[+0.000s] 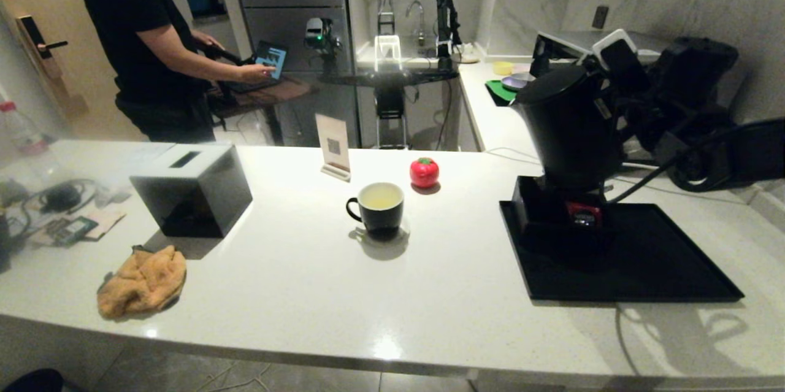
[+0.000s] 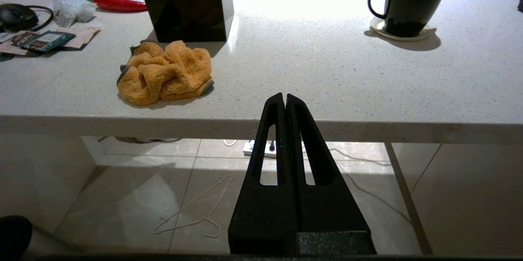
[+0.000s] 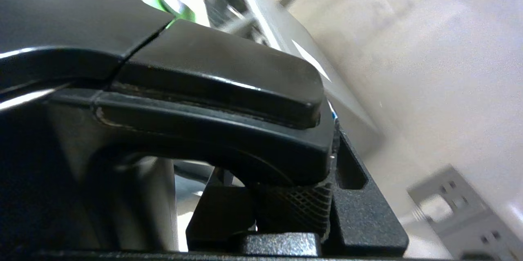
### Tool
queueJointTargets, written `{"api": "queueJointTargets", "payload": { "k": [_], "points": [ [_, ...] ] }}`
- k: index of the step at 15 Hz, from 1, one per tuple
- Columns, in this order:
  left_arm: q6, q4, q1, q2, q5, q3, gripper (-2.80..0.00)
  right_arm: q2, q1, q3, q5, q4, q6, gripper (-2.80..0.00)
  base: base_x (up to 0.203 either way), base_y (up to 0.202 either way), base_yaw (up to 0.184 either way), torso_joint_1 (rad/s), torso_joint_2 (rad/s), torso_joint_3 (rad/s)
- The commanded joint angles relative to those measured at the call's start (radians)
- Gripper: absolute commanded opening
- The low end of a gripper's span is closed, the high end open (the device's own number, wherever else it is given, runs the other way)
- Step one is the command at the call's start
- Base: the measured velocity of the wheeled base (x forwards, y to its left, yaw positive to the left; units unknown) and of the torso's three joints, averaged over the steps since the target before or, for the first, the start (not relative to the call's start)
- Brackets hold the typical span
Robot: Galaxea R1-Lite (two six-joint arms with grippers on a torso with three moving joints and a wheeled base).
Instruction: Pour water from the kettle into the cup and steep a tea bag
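The black kettle [image 1: 567,128] is over the packet box on the black tray [image 1: 644,269] at the right, leaning slightly; whether it rests on the box I cannot tell. My right gripper [image 3: 286,195] is shut on the kettle's handle [image 3: 212,130] just below the lid, and shows behind the kettle [image 1: 613,91] in the head view. The black cup [image 1: 379,211] stands mid-counter on a coaster and holds pale yellowish water [image 1: 380,196]. My left gripper [image 2: 284,97] is shut and empty, in front of the counter's front edge, well apart from the cup [image 2: 408,3]. The tea bag is out of view.
A black box [image 1: 193,189] and an orange cloth [image 1: 144,281] lie at the left. A red tomato-shaped object [image 1: 424,171] and a sign card [image 1: 333,149] sit behind the cup. Small packets [image 2: 43,40] and cables clutter the far left. A person [image 1: 147,42] stands beyond the counter.
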Motion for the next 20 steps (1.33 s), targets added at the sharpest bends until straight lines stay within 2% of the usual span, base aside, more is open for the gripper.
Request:
{"api": "queueJointTargets", "payload": {
  "k": [1,4,9,12,14,20],
  "points": [
    [0.000,0.000,0.000,0.001,0.000,0.000,-2.80,-0.013,-0.030,0.002,0.007,0.004,0.004,-2.80,0.000,0.000,0.000,0.000,0.00,0.000],
    [0.000,0.000,0.001,0.001,0.000,0.000,-2.80,-0.021,-0.065,0.003,0.038,0.017,0.027,-2.80,0.000,0.000,0.000,0.000,0.00,0.000],
    [0.000,0.000,-0.001,0.001,0.000,0.000,-2.80,-0.043,-0.105,0.031,0.044,0.018,0.063,-2.80,0.000,0.000,0.000,0.000,0.00,0.000],
    [0.000,0.000,-0.001,0.001,0.000,0.000,-2.80,-0.061,-0.128,0.052,0.045,0.018,0.115,-2.80,0.000,0.000,0.000,0.000,0.00,0.000],
    [0.000,0.001,0.001,0.001,0.000,0.000,-2.80,-0.077,-0.162,0.071,0.046,0.018,0.128,-2.80,0.000,0.000,0.000,0.000,0.00,0.000],
    [0.000,0.000,-0.001,0.001,0.000,0.000,-2.80,-0.121,-0.261,0.154,0.046,0.016,0.232,-2.80,0.000,0.000,0.000,0.000,0.00,0.000]
  ]
}}
